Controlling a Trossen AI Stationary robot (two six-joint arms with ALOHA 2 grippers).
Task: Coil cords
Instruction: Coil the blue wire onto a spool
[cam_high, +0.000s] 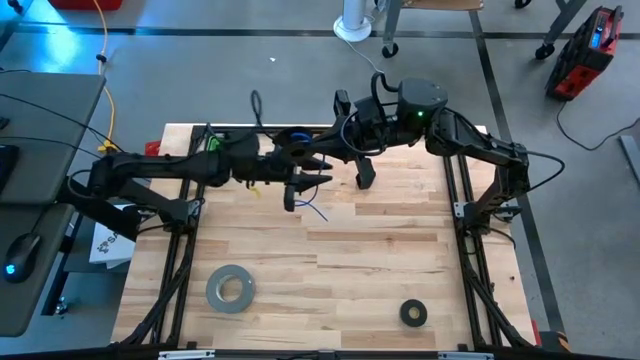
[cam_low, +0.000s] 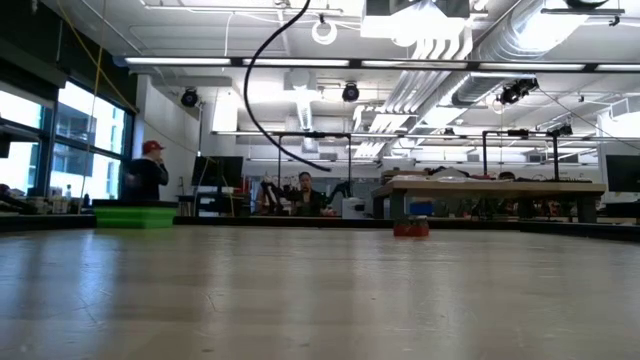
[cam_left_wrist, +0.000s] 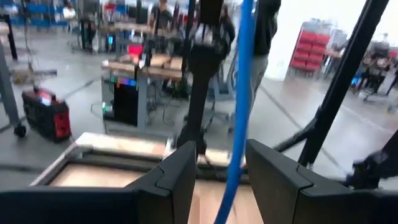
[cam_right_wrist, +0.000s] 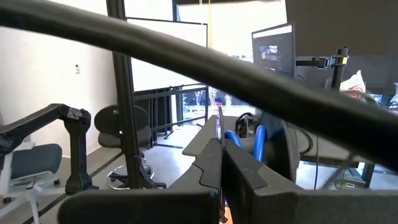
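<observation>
Left end effector (cam_high: 308, 172): raised over counter (cam_high: 380, 260) rear centre, fingers (cam_left_wrist: 177, 180) apart, blue cable (cam_left_wrist: 239, 112) running between them; contact with pads cannot be told.

Blue cable: bunched between both end effectors at about 12 o'clock of counter in high view, loose end hanging in the air above wood.

Right end effector (cam_high: 350, 130): just beside left one, fingers (cam_right_wrist: 211, 168) pressed together; blue cable loops show just beyond fingers.

Grey tape roll (cam_high: 230, 288): 7 o'clock. Black tape ring (cam_high: 413, 313): 5 o'clock.
</observation>
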